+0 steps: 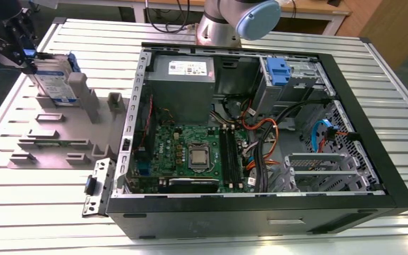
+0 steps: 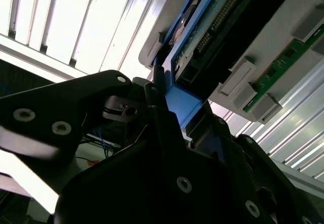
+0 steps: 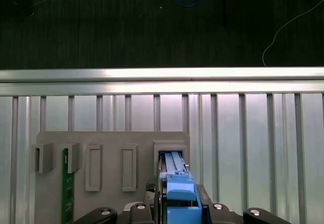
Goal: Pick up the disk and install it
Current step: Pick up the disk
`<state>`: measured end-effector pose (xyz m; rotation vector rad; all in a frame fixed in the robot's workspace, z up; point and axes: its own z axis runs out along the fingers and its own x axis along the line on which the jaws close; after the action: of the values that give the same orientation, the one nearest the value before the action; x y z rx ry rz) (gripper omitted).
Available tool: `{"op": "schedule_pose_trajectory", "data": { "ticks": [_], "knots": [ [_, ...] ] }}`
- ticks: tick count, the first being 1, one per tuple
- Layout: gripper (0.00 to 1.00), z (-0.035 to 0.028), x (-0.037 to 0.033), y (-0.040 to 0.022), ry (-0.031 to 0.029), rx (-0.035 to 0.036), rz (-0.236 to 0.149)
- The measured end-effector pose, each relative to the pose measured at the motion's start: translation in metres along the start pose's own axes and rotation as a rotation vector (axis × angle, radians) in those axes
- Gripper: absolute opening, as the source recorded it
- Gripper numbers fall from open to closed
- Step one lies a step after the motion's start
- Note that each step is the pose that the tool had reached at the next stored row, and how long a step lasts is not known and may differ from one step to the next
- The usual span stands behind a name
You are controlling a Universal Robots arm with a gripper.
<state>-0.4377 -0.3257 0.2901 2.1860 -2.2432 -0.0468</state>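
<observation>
The disk [image 3: 178, 186] is seen edge-on, its blue carrier frame facing the camera. It stands upright with its far end in a rectangular pocket of the grey fixture plate [image 3: 109, 140]. The gripper [image 3: 180, 209] straddles the disk, black jaws set against both sides of the frame. The plate lies flat on the ribbed aluminium table [image 3: 253, 148]. Two narrow slots sit beside the disk's pocket, and a green circuit board [image 3: 65, 183] stands on edge near the plate's other end. Beyond the table edge are the dark floor [image 3: 101, 27], a blue cable [image 3: 187, 4] and a thin white cable [image 3: 273, 38].
</observation>
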Motion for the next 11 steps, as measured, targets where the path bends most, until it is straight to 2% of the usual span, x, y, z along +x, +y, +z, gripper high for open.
{"op": "schedule_pose_trajectory", "data": {
  "ticks": [1,4,7,11],
  "knots": [
    [0.42,0.0,0.0,0.0,0.0,0.0,0.0],
    [0.42,0.0,0.0,0.0,0.0001,0.0,0.0],
    [0.36,0.0,0.0,-0.0001,0.0,0.0,0.0],
    [0.36,0.0,0.0,-0.0002,0.0,0.0,0.0]
  ]
}}
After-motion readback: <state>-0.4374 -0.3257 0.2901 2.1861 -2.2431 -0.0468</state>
